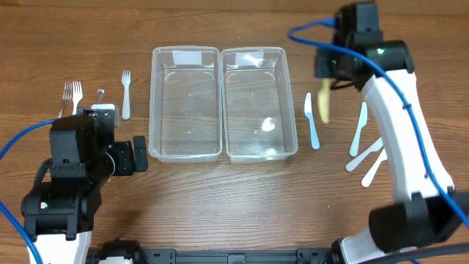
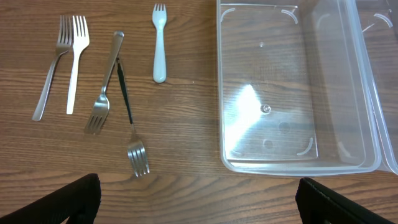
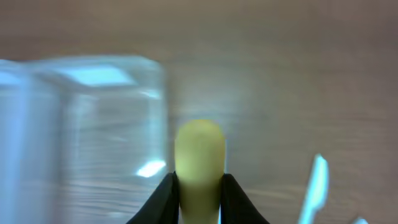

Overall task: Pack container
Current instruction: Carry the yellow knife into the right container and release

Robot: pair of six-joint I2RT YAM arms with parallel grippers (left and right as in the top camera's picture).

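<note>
The right gripper [image 3: 199, 190] is clamping a yellow utensil [image 1: 323, 103] by one end. The utensil is hanging straight out beyond the fingertips, just right of the right-hand clear container [image 1: 292, 110] and near a blue knife [image 1: 311, 121]. The left gripper [image 2: 199, 202] is hovering empty with jaws spread wide, near the forks [image 2: 99, 106].

The left container [image 1: 185, 155] and the right container [image 1: 260, 158] stand close side by side, tops open and floors bare, so entry from above is free. The counter [image 1: 234, 205] before them is bare. Forks [image 1: 126, 95] lie at the left. Beside the right wall lies a light blue knife [image 1: 312, 121]. Near it a yellow knife [image 1: 323, 103] hangs from the right tool [image 1: 325, 82], with plastic knives [image 1: 359, 130] further out.
</note>
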